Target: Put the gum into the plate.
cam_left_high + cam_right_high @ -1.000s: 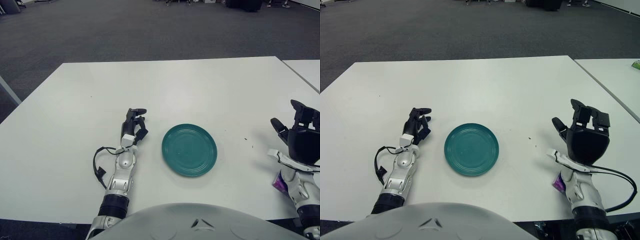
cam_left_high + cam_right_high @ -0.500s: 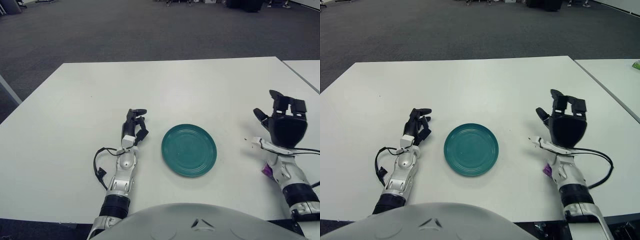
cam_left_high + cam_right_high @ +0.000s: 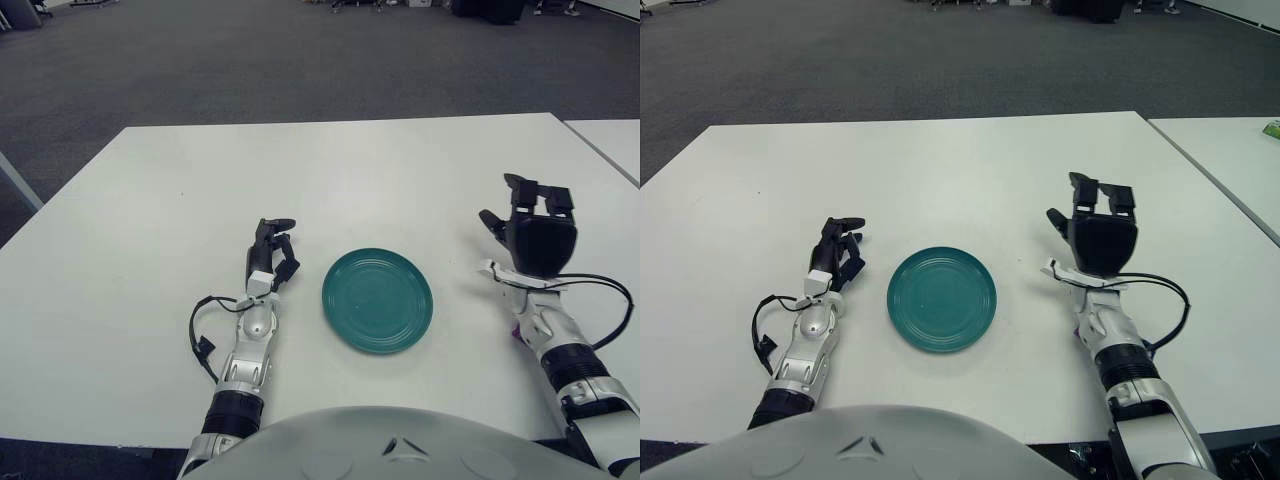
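Note:
A round teal plate (image 3: 377,299) lies on the white table (image 3: 330,170), near its front middle, with nothing in it. My right hand (image 3: 527,205) is held up to the right of the plate, palm forward, fingers spread, holding nothing. The purple gum pack (image 3: 516,331) shows only as a sliver on the table beside my right forearm; the rest of it is hidden by the arm. My left hand (image 3: 273,248) rests on the table just left of the plate, fingers relaxed and empty.
A black cable (image 3: 199,324) loops beside my left forearm. A second white table (image 3: 612,138) stands at the right across a narrow gap, with a green object (image 3: 1272,127) on it. Dark carpet lies beyond the table's far edge.
My right hand has moved left and away from me, from the front right table edge to a spot nearer the plate. The gum is now more hidden. The left hand has not moved.

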Tool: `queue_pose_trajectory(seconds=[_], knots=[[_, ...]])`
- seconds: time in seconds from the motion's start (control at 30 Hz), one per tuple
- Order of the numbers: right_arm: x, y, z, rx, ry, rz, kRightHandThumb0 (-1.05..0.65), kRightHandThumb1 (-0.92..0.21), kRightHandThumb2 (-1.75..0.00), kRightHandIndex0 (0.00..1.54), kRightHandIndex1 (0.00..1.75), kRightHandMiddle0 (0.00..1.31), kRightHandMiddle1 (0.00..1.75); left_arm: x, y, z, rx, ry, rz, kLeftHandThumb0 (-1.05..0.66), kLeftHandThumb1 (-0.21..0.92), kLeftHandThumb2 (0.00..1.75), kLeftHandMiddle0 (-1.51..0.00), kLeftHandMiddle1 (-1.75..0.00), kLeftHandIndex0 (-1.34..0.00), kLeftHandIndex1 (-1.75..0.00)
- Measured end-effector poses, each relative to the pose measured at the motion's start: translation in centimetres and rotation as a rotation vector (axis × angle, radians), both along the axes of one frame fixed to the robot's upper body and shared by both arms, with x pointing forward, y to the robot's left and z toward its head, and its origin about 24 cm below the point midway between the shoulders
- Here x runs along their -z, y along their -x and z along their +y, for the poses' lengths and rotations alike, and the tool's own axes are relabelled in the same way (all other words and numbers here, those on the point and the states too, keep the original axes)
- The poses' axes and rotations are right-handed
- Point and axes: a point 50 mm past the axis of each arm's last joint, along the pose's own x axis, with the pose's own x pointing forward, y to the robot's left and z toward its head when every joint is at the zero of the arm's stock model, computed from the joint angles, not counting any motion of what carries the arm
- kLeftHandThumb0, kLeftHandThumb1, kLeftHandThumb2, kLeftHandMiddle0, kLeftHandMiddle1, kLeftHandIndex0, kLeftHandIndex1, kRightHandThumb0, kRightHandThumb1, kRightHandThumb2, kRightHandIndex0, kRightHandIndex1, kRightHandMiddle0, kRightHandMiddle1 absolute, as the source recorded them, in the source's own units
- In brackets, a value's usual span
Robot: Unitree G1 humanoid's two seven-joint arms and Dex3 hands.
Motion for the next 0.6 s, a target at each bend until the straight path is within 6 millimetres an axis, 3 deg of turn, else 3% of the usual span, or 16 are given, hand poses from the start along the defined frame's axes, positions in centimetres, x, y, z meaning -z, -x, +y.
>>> queue_pose_trajectory(seconds=[0.23, 0.6], knots=[[0.4, -1.7, 1.1, -0.022, 0.017, 0.058, -0.72, -0.91, -0.36, 0.29, 0.75, 0.0, 1.03, 0.0, 0.0, -0.2, 0.004, -0.005, -0.001, -0.68, 0.92, 1.0, -0.27, -1.27, -0.31, -1.3], [1.0, -3.6, 3.5, -0.06, 0.047, 0.111, -0.71, -0.91, -0.36, 0.28, 0.74, 0.0, 1.04, 0.1, 0.1, -0.3, 0.004, 0.005, -0.009, -0.69, 0.92, 0.99, -0.26, -1.24, -0.31, -1.29]])
